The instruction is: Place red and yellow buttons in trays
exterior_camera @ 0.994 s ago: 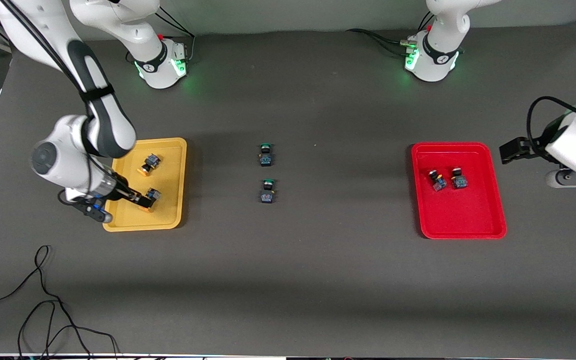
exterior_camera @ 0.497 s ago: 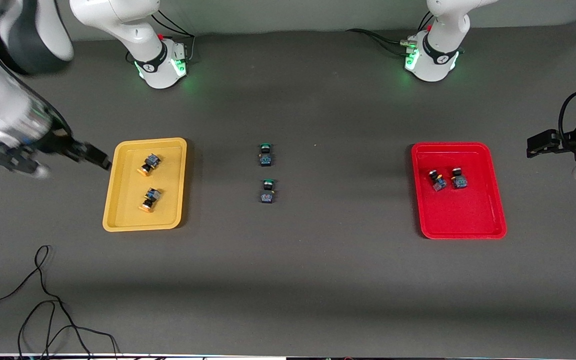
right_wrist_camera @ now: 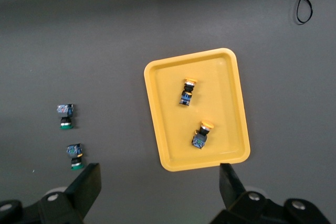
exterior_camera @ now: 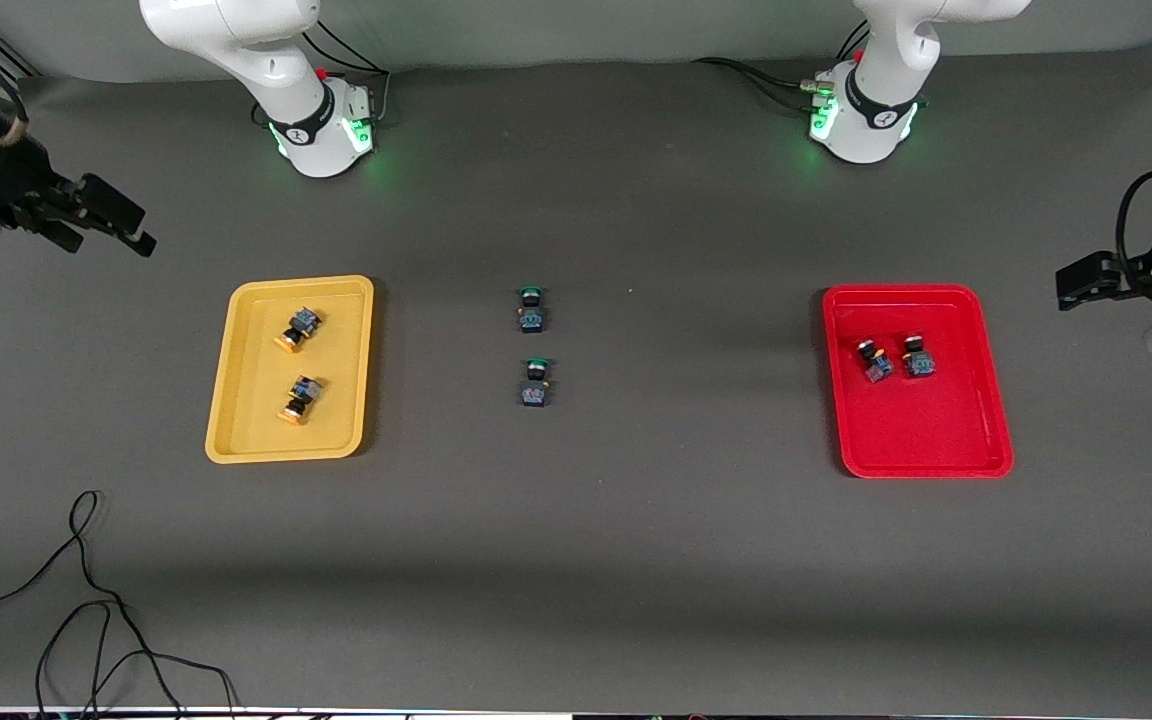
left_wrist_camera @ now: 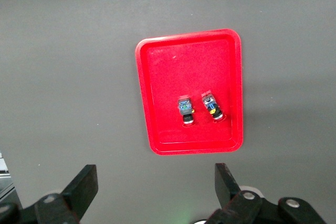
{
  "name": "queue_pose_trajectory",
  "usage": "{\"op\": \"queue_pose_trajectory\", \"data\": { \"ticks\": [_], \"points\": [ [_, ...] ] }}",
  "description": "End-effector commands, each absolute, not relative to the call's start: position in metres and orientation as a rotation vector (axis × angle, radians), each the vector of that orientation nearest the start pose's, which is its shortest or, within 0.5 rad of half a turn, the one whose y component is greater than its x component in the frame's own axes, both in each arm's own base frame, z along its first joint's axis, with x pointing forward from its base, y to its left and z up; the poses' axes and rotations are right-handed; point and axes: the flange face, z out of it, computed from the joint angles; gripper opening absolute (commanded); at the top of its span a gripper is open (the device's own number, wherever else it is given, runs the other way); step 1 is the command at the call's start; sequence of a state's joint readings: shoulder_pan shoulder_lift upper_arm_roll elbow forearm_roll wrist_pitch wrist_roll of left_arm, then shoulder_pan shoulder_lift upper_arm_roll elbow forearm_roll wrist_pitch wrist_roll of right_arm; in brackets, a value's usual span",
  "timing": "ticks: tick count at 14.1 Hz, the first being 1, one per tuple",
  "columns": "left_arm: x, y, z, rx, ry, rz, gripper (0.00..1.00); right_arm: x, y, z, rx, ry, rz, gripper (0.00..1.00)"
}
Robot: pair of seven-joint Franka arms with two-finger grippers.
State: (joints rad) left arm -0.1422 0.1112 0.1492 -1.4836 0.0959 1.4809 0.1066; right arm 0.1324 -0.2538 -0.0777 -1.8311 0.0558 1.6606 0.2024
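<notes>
The yellow tray (exterior_camera: pixel 246 420) holds two orange-yellow capped buttons (exterior_camera: pixel 298 328) (exterior_camera: pixel 300 398). The red tray (exterior_camera: pixel 936 440) holds two red capped buttons (exterior_camera: pixel 874 360) (exterior_camera: pixel 918 357) side by side. My right gripper (exterior_camera: pixel 121 225) is open and empty, up over bare table at the right arm's end, off the yellow tray. Its wrist view shows its gripper (right_wrist_camera: pixel 160 182), the yellow tray (right_wrist_camera: pixel 163 93) and both buttons (right_wrist_camera: pixel 187 93) (right_wrist_camera: pixel 201 135). My left gripper (exterior_camera: pixel 1076 282) is open and empty, over bare table beside the red tray. Its wrist view shows its gripper (left_wrist_camera: pixel 156 182), the red tray (left_wrist_camera: pixel 157 77) and its buttons (left_wrist_camera: pixel 185 111) (left_wrist_camera: pixel 212 107).
Two green capped switches (exterior_camera: pixel 531 310) (exterior_camera: pixel 535 384) lie on the table midway between the trays; they also show in the right wrist view (right_wrist_camera: pixel 65 116) (right_wrist_camera: pixel 75 156). A black cable (exterior_camera: pixel 86 600) loops near the front edge at the right arm's end.
My right gripper let go of the nearer yellow button in the yellow tray, lifted away and moved off the tray toward the table's end. My left gripper drew back a little from the red tray.
</notes>
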Motion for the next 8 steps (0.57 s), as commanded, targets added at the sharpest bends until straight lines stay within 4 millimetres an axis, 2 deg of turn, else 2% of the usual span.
{"op": "queue_pose_trajectory", "data": {
  "ticks": [1, 3, 8],
  "points": [
    [0.569, 0.012, 0.601, -3.047, 0.144, 0.253, 1.00, 0.485, 0.029, 0.650, -3.071, 0.183, -0.099, 1.00],
    [0.567, 0.012, 0.605, -3.047, 0.144, 0.270, 1.00, 0.484, 0.029, 0.653, -3.073, 0.182, -0.088, 1.00],
    [0.576, 0.020, 0.606, -3.101, 0.181, 0.281, 1.00, 0.490, 0.030, 0.641, -3.082, 0.187, -0.025, 1.00]
  ]
}}
